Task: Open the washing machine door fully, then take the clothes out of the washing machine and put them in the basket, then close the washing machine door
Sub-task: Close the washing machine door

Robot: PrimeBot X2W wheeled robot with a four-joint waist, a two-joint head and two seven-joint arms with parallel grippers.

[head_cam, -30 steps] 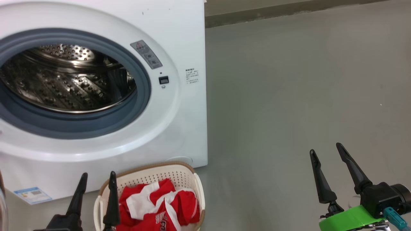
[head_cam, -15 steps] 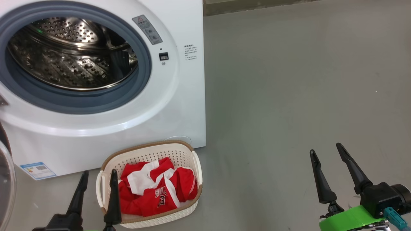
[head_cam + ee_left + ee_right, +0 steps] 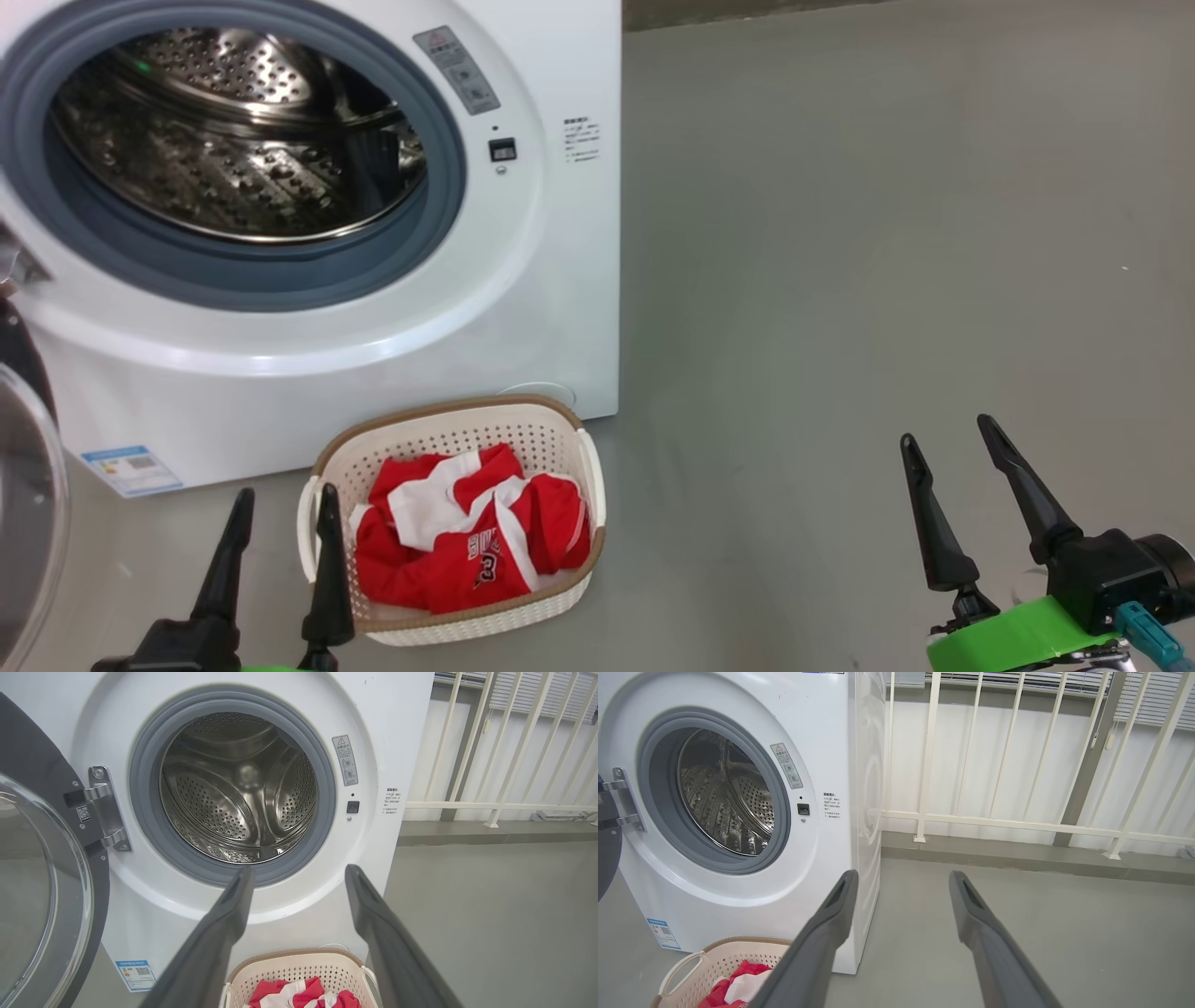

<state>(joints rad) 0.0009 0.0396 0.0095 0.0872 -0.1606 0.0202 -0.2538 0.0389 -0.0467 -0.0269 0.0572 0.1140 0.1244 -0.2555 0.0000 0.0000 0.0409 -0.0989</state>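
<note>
The white washing machine (image 3: 560,280) stands at the left, its steel drum (image 3: 233,140) bare inside the grey seal. The washing machine door (image 3: 23,485) hangs swung out at the far left, its glass showing in the left wrist view (image 3: 42,896). The red and white clothes (image 3: 467,541) lie in the cream basket (image 3: 439,411) on the floor in front of the machine. My left gripper (image 3: 287,493) is open beside the basket's left handle, holding nothing. My right gripper (image 3: 946,431) is open over bare floor, far right of the basket.
Grey floor (image 3: 840,280) stretches to the right of the machine. A white railing (image 3: 994,821) on a low kerb runs behind it. The door hinge (image 3: 100,807) sits on the machine's left side.
The head camera has moved: the machine and basket sit higher and further right in the picture, and the whole basket now shows. Both grippers have moved along with me and stay open.
</note>
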